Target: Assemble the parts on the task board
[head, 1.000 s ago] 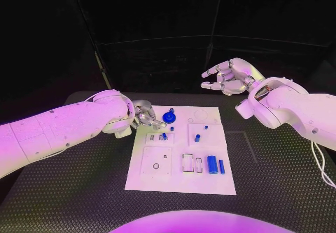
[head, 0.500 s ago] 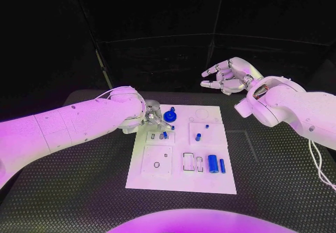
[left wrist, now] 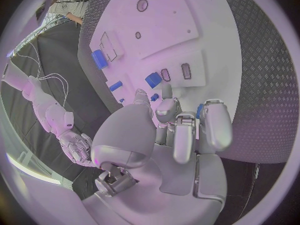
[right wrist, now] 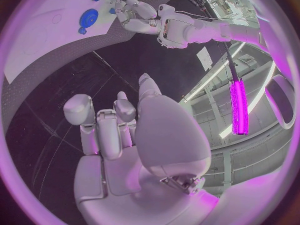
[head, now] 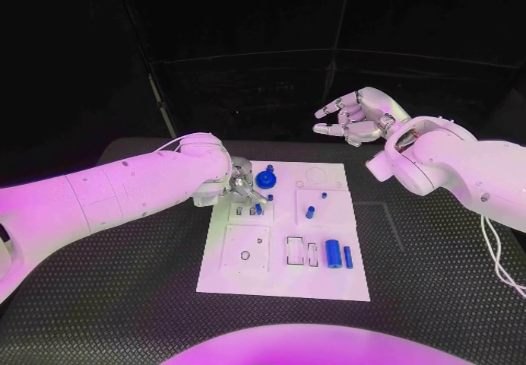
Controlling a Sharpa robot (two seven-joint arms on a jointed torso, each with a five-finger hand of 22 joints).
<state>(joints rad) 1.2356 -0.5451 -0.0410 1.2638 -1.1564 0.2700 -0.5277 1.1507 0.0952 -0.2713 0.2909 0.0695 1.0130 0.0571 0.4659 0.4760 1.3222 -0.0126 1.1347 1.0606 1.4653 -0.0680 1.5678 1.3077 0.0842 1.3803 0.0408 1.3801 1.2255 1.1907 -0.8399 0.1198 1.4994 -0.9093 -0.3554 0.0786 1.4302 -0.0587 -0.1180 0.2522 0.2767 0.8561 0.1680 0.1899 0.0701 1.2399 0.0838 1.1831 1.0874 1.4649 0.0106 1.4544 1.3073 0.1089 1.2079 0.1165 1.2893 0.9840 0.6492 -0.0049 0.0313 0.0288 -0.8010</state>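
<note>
Change: left hand (head: 243,186) has moved in from the board's (head: 280,283) edge over its upper-left slots, fingers curled at a small blue part (head: 258,208); whether it pinches it, cannot tell. Right hand (head: 353,118) stays raised, spread, empty. Likely insertion starting.

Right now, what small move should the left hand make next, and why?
Probably a short descent onto the small blue part under its fingertips, then closing on it. The left hand hovers over the board's upper left area with fingers pointing down at that part, and appears to hold nothing. The right hand is raised beyond the board, open, so it seems not involved.
</note>
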